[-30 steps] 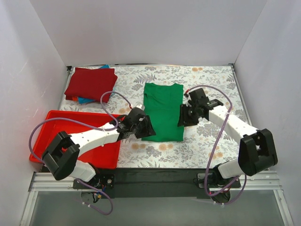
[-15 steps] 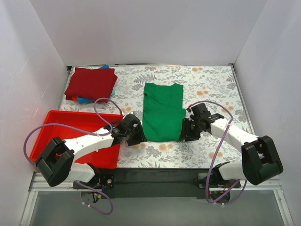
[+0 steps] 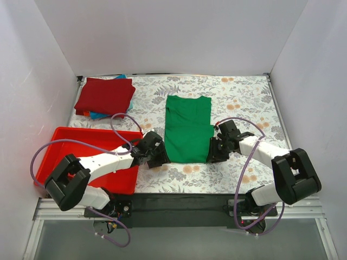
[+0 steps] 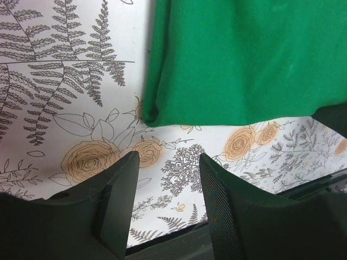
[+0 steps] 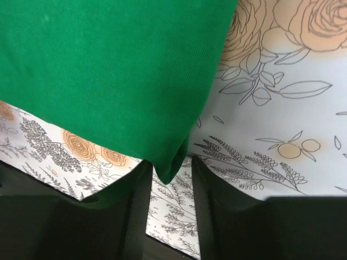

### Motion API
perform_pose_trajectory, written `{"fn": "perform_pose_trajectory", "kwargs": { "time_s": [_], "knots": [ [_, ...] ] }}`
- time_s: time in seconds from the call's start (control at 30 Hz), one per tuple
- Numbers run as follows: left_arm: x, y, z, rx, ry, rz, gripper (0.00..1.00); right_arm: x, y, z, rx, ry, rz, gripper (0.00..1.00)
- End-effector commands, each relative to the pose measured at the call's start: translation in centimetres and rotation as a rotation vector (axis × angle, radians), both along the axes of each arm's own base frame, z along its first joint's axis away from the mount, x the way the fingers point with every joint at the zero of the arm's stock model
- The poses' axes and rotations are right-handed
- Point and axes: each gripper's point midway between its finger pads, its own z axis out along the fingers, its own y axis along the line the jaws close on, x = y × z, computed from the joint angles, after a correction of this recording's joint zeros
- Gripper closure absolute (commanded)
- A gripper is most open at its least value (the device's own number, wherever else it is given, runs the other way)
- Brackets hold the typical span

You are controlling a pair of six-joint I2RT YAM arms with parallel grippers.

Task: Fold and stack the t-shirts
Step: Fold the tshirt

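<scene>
Where the folded bright green cloth t-shirt [image 3: 187, 130] lies flat on the floral-printed desk [image 3: 244, 92], the left end effector [image 4: 168, 168] gapes empty beside its near-left corner; the right end effector [image 5: 171, 176], jaws parted, straddles the near-right corner. Plain white walls [image 3: 173, 38] enclose the desk.

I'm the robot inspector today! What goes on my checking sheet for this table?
Surface: flowery tablecloth, flat.
Job's things: green shirt lies mid-table, folded narrow; dark red shirt lies folded far left on a blue shirt, only its edge showing.
Clutter: red tray, near left, partly hidden by the left arm.
Claws: left claw open, just short of the green shirt's corner; right claw open, the other near corner between its fingers.
Cables: purple cables loop off both arms; one crosses the tray.
Surroundings: white walls on three sides.
</scene>
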Motion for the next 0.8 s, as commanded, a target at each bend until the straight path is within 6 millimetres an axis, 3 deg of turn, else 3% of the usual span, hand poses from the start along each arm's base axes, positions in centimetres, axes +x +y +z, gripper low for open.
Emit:
{"fn": "perform_pose_trajectory", "kwargs": {
  "time_s": [0.0,0.2,0.3,0.53,0.77],
  "knots": [
    [0.3,0.0,-0.1,-0.008,-0.006,0.010,0.53,1.1,0.4,0.0,0.006,-0.053,0.008,0.64],
    [0.5,0.2,-1.1,0.018,0.002,0.021,0.53,0.3,0.0,-0.6,-0.003,-0.034,0.014,0.88],
    [0.7,0.5,-1.8,0.046,0.013,0.030,0.53,-0.3,-0.2,-0.9,-0.002,-0.023,0.010,0.92],
    [1.0,0.7,-2.6,0.069,0.013,0.047,0.56,-0.7,-0.2,-1.0,0.003,-0.016,0.009,0.94],
    [1.4,1.0,-3.4,0.104,0.012,0.053,0.69,-0.5,0.0,-0.9,0.009,-0.014,0.015,0.94]
  ]
}}
